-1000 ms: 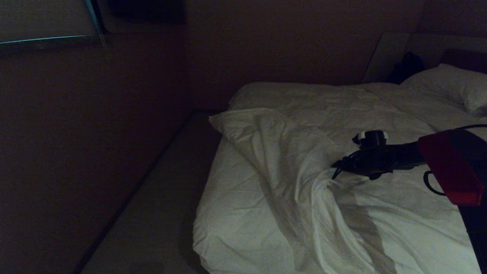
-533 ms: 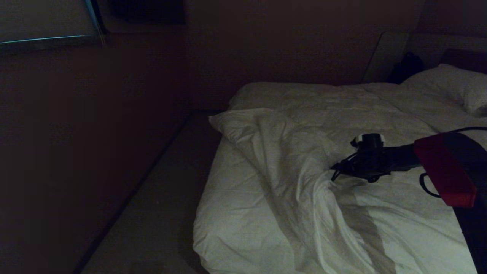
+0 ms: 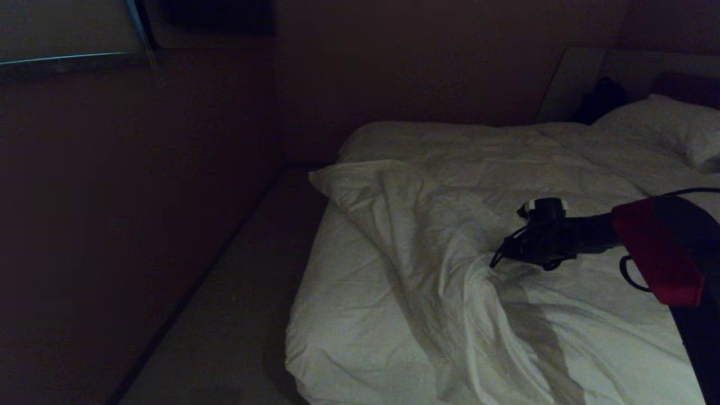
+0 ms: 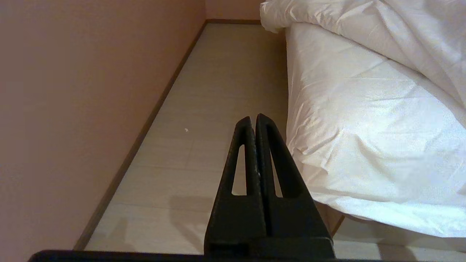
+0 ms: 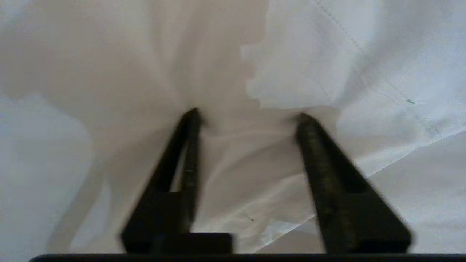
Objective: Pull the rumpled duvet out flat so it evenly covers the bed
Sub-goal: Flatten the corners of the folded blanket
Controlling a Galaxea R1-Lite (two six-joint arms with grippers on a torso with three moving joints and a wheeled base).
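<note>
The duvet (image 3: 450, 236) lies bunched near the middle of the bed (image 3: 337, 315), leaving one side bare. The right gripper (image 5: 247, 116) presses into a fold with fingers apart, ready to pinch it for pulling. The left gripper (image 4: 253, 122), fingers pressed together, waits beside the bed.

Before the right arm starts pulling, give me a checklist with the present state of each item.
1. Right gripper at the duvet: ok, its tips press into a bunched fold.
2. Fabric between the fingers: ok, cloth fills the gap.
3. Grip closed on the cloth: not ok, the fingers stand apart.
4. Duvet covers the bed: not ok, it is folded back and bare sheet shows at the near left corner.
5. Left gripper out of the way: ok, shut, over the floor beside the bed.
6. Pillow free of the duvet: ok, it lies uncovered at the head of the bed.
</note>
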